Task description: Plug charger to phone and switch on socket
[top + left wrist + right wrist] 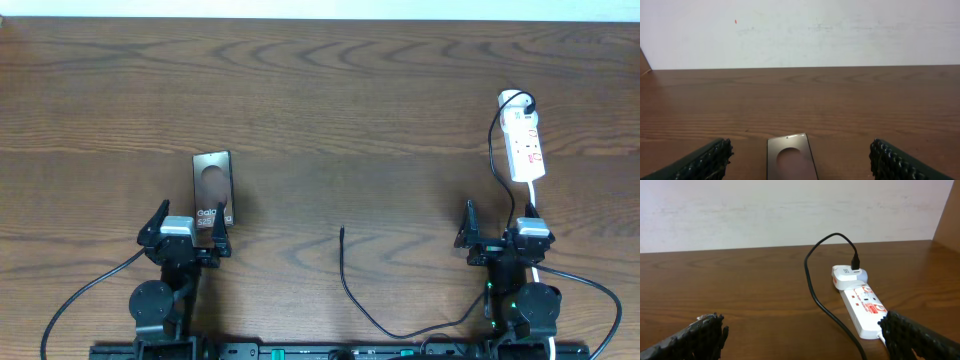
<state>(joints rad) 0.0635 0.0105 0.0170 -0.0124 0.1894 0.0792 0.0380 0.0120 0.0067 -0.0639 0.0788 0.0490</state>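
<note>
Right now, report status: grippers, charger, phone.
Both open: left gripper just short of phone, not gripping; right gripper empty, near socket. Tip of charger loose on table, apart from phone. Nothing between them.

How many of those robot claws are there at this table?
2. The left gripper is just short of the phone; the right gripper is near the socket. Neither is hidden.

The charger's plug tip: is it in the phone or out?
Out. The charger tip lies on the table, apart from the phone.
</note>
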